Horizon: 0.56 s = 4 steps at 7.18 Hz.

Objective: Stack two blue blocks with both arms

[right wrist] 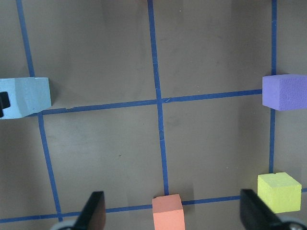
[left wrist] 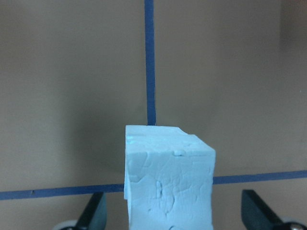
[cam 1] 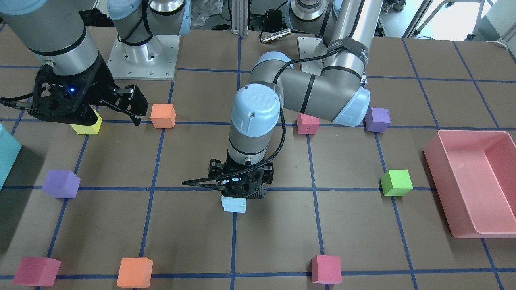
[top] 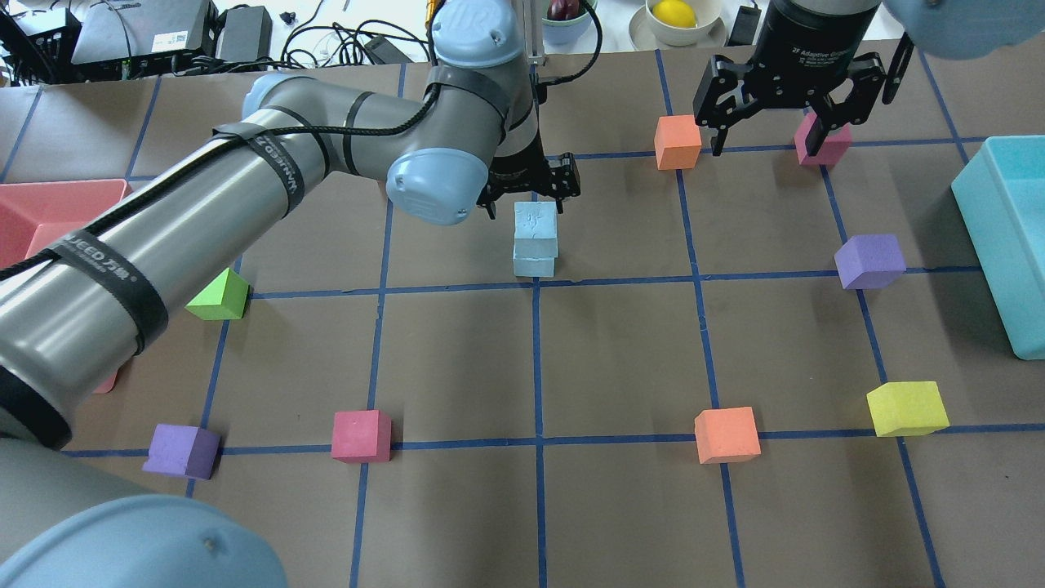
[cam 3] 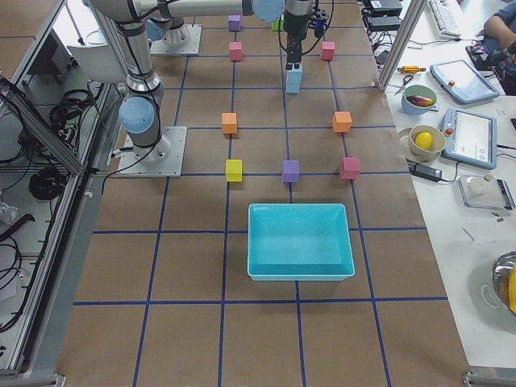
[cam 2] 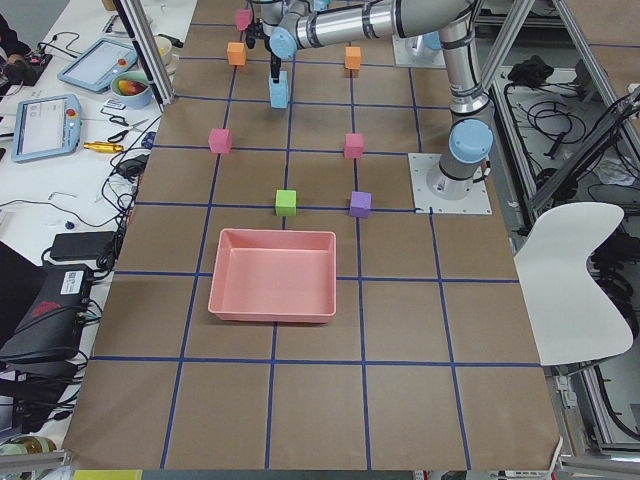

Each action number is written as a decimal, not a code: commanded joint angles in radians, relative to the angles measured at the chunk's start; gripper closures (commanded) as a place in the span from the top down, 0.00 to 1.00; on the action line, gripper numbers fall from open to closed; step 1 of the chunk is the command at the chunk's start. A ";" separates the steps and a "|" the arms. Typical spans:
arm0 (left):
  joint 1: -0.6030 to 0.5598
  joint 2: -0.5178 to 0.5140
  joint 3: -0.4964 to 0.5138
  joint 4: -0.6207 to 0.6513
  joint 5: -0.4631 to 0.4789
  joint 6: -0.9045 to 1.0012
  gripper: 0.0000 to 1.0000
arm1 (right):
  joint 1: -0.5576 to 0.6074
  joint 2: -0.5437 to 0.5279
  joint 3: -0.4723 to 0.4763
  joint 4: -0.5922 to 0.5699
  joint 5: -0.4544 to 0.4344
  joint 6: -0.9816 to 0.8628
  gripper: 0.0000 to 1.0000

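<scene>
Two pale blue blocks stand stacked near the table's middle, the upper one (top: 535,220) on the lower one (top: 535,263). The stack also shows in the front view (cam 1: 234,204) and in the left wrist view (left wrist: 168,182). My left gripper (top: 531,196) hangs right over the stack. It is open, and its fingers (left wrist: 93,213) stand apart from the upper block on both sides. My right gripper (top: 766,147) is open and empty, high over the far right of the table, near an orange cube (top: 678,141).
A teal bin (top: 1008,245) stands at the right edge and a pink bin (cam 1: 475,181) at the robot's left. Purple (top: 869,261), yellow (top: 906,408), orange (top: 727,434), pink (top: 361,435) and green (top: 219,296) cubes lie scattered around the stack.
</scene>
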<state>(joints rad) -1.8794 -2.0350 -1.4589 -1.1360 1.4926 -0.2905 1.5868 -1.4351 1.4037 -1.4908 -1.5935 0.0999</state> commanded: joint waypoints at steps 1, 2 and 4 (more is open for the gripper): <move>0.113 0.123 0.012 -0.147 0.006 0.156 1.00 | -0.004 -0.001 0.000 0.000 0.004 -0.005 1.00; 0.185 0.192 0.015 -0.216 0.008 0.250 1.00 | -0.014 -0.001 0.000 0.004 0.004 -0.040 1.00; 0.291 0.342 0.014 -0.390 0.063 0.333 1.00 | -0.051 -0.007 0.000 0.010 0.026 -0.126 1.00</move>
<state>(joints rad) -1.6540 -1.7837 -1.4446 -1.4226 1.5215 -0.0127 1.5537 -1.4380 1.4036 -1.4843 -1.5766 0.0119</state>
